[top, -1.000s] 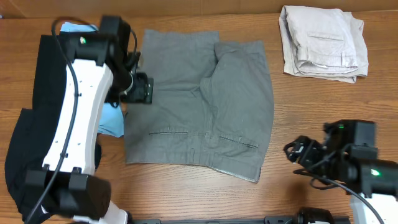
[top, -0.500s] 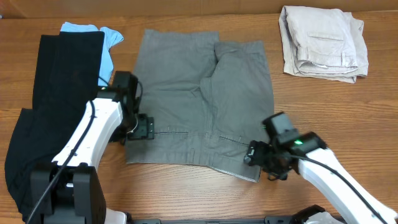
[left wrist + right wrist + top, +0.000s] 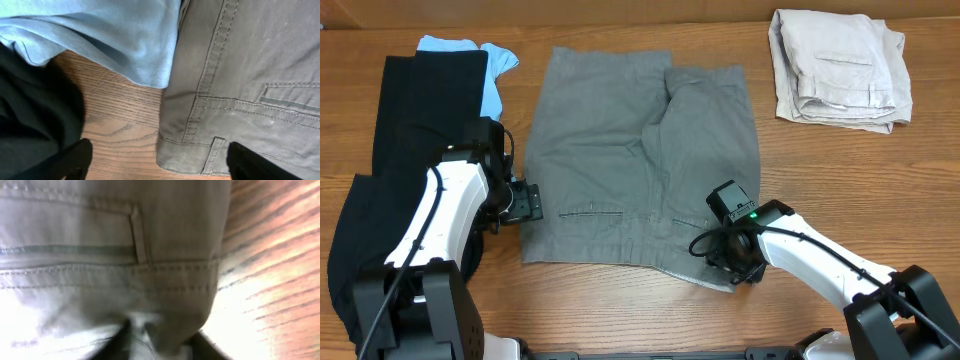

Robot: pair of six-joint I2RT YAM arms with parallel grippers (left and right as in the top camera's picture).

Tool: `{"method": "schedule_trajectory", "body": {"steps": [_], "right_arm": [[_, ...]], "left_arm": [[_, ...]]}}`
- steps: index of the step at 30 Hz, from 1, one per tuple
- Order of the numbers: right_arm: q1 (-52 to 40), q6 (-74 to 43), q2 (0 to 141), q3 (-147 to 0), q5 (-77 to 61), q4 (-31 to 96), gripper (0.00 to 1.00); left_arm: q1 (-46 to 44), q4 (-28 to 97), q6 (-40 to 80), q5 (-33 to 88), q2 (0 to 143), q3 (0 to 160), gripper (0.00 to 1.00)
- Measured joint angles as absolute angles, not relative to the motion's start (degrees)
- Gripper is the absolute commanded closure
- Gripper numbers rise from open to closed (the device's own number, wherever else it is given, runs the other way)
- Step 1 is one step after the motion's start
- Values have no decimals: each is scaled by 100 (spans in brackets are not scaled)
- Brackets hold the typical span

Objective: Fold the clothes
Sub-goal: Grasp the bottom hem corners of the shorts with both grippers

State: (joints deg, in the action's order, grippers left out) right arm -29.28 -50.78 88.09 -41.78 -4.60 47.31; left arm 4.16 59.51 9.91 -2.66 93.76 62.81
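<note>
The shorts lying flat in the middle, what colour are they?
Plain mid-grey shorts, no pattern, with matching grey stitching; clearest in the overhead view.

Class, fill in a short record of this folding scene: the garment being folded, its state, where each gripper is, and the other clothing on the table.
Garment: mid-grey woven shorts, laid out, back pockets up
Fold state: not yet folded
Left gripper: open, fingers either side of the waistband corner near the light blue cloth
Right gripper: at the opposite waistband corner; view blurred, grip unclear
Other clothing: folded pale beige shorts; black garment
Surface: wooden table
</note>
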Motion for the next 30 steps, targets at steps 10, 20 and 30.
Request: {"method": "schedule_trajectory", "body": {"steps": [10, 20, 30], "right_arm": [[-2928, -5085, 8825, -4180, -443, 4497, 96], [-2928, -4871, 8825, -4182, -447, 4458, 96], [-2930, -4818, 8825, -4182, -445, 4453, 96]], "left_arm": [[416, 5675, 856, -268, 9376, 5977, 11], [416, 5448, 843, -250, 9376, 5935, 8], [416, 4609, 840, 390, 9373, 5253, 23]]}}
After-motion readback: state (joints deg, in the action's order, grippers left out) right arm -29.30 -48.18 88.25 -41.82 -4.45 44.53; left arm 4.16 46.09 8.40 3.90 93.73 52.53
